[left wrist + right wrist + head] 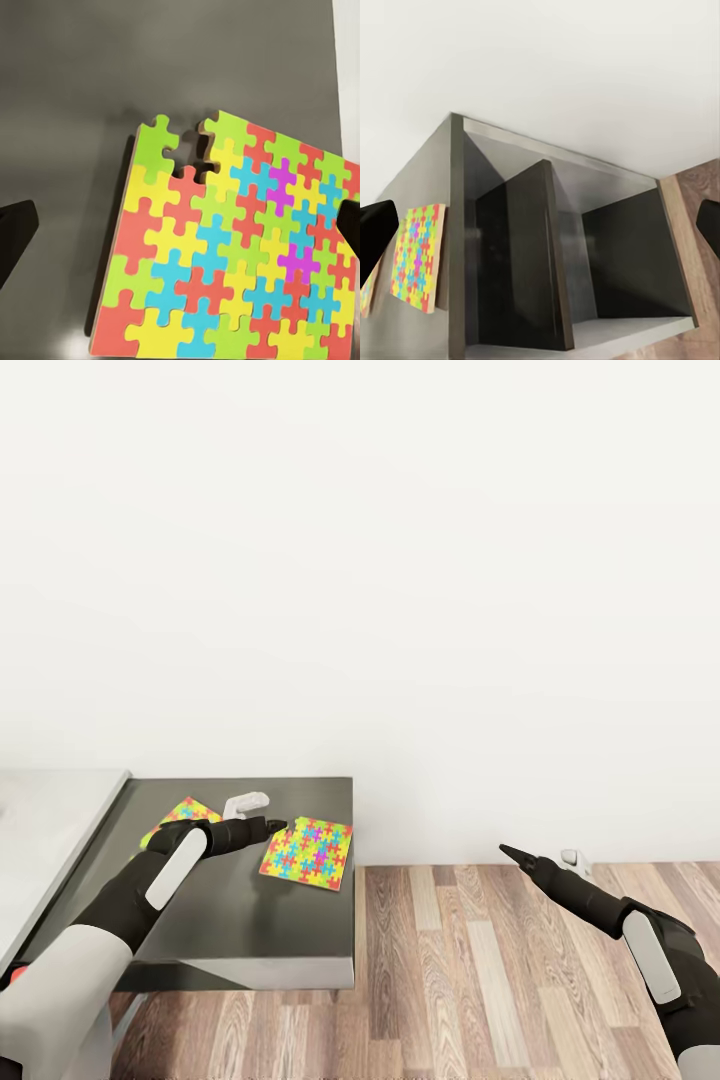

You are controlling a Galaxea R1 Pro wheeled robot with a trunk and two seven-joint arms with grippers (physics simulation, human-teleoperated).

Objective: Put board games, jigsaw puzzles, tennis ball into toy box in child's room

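While you look down from the head camera, a plain white wall takes up most of the scene, with wood-plank floor below it on your right. At your left stands the L-shaped table: its lower dark grey section sits beside a light grey top. From the right wrist camera, this dark section shows open compartments split by an upright divider. Two jigsaw puzzles lie flat on the dark surface, apart from each other: one near the right edge toward the wall, the other partly hidden behind your left arm. Your left gripper hovers just beside the nearer puzzle, its fingers spread wide on either side of the sheet in the left wrist camera, touching nothing. Your right gripper hangs over the floor, well apart from the table, fingers spread and empty.
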